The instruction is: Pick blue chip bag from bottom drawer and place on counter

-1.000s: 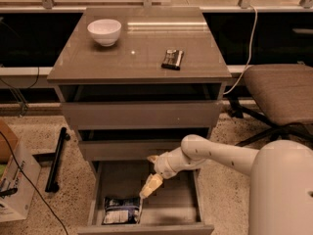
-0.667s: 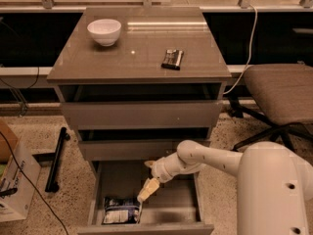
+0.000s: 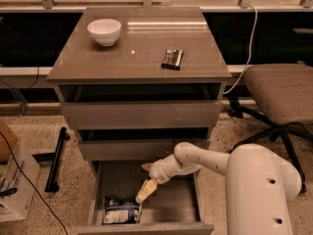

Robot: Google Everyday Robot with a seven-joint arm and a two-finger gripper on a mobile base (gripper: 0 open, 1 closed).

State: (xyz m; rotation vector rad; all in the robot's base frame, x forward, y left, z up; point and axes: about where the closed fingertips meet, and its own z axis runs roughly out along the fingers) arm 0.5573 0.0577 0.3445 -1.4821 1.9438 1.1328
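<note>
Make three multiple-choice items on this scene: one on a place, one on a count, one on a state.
1. Where is the chip bag? A. floor B. chair C. bottom drawer
2. How many things sit on the counter? A. two B. none C. five
3. The bottom drawer is: A. shut B. open C. taken out

Key: C, the bag lies front left in the drawer, with the gripper beside its upper right corner; A, only a bowl and a small dark object; B, its inside shows.
</note>
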